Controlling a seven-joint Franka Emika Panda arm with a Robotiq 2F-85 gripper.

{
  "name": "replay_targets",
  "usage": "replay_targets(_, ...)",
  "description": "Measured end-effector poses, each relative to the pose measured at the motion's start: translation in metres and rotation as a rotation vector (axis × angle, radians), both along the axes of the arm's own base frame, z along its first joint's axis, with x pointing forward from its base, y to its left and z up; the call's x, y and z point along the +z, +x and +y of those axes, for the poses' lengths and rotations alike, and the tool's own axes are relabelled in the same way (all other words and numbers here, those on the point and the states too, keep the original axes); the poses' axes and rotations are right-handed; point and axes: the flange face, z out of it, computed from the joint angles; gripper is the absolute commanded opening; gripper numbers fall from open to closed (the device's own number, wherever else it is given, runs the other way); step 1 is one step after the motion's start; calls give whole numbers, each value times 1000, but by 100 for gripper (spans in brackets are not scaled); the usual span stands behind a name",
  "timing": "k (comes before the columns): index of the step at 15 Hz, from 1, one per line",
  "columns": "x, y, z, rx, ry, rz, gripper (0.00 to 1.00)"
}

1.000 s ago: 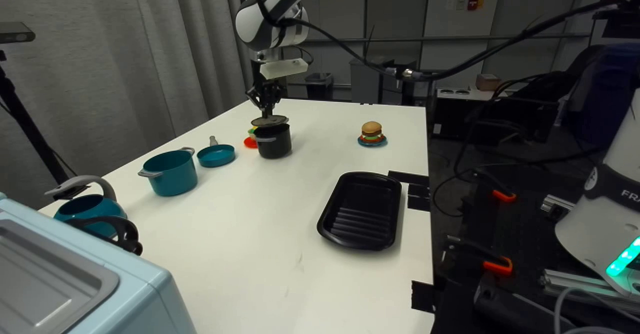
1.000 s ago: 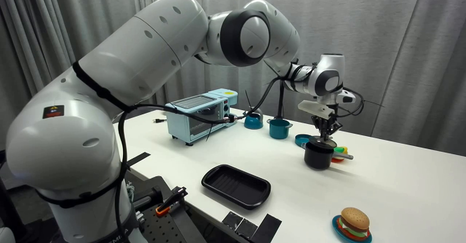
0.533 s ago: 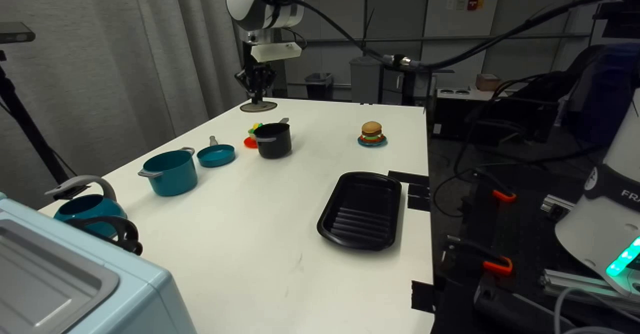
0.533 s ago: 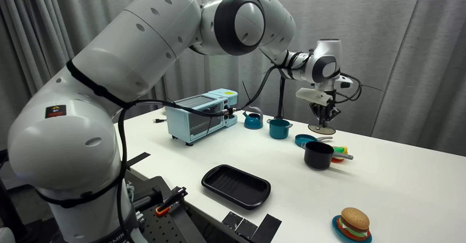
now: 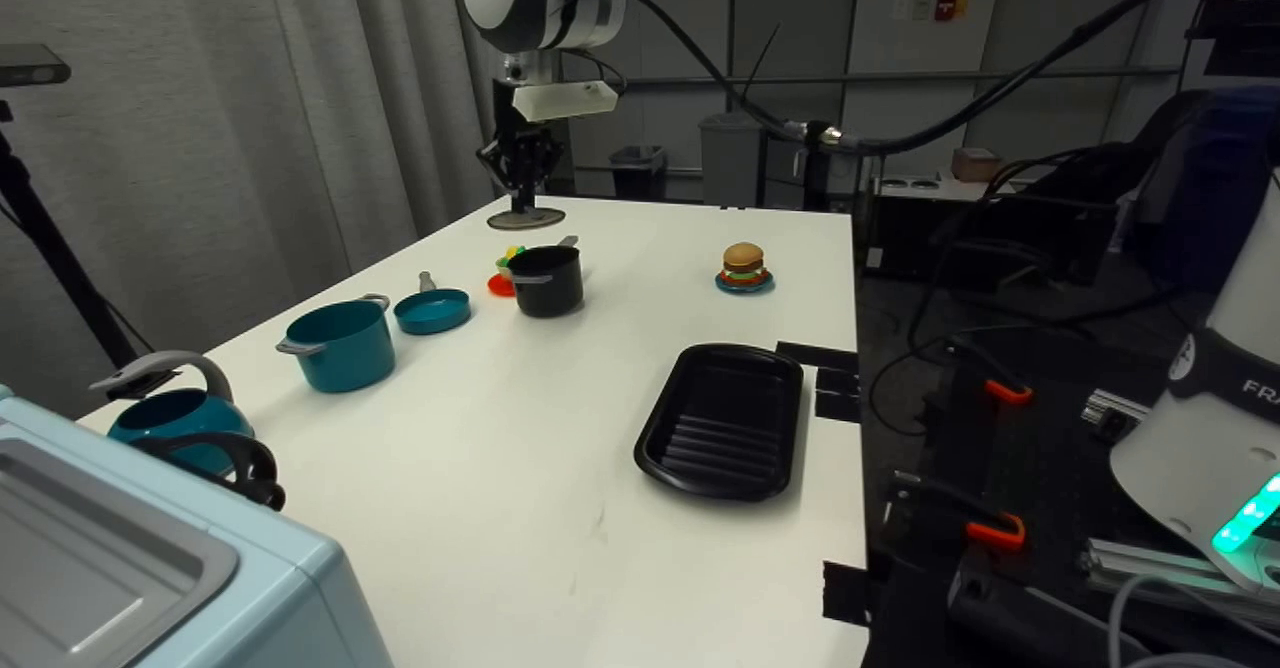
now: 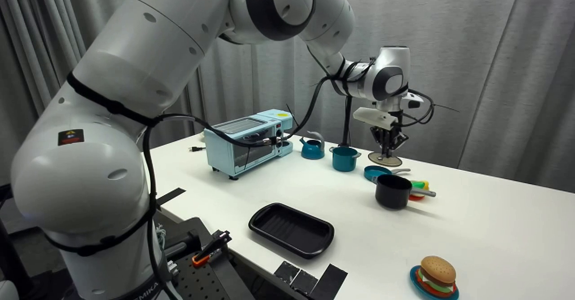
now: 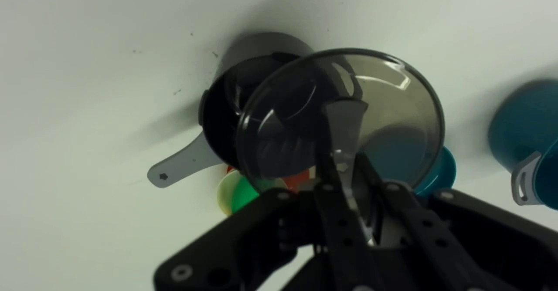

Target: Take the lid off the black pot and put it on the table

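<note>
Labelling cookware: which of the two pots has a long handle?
The black pot: its long grey handle sticks out, while the teal pot shows only two short side handles.

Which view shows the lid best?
The wrist view: the lid looms large, its see-through face and most of its rim visible, though the gripper covers part. Both exterior views show it as a small, thin disc beneath the gripper.
</note>
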Motion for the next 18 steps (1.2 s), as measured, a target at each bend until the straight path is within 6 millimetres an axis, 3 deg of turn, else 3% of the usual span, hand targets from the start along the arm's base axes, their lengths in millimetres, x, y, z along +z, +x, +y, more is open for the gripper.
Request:
replay_targets(9,-55,-66,-3,-8,0,117,4)
replay_targets(18,-108,-100,-20,-34,-8,213,4)
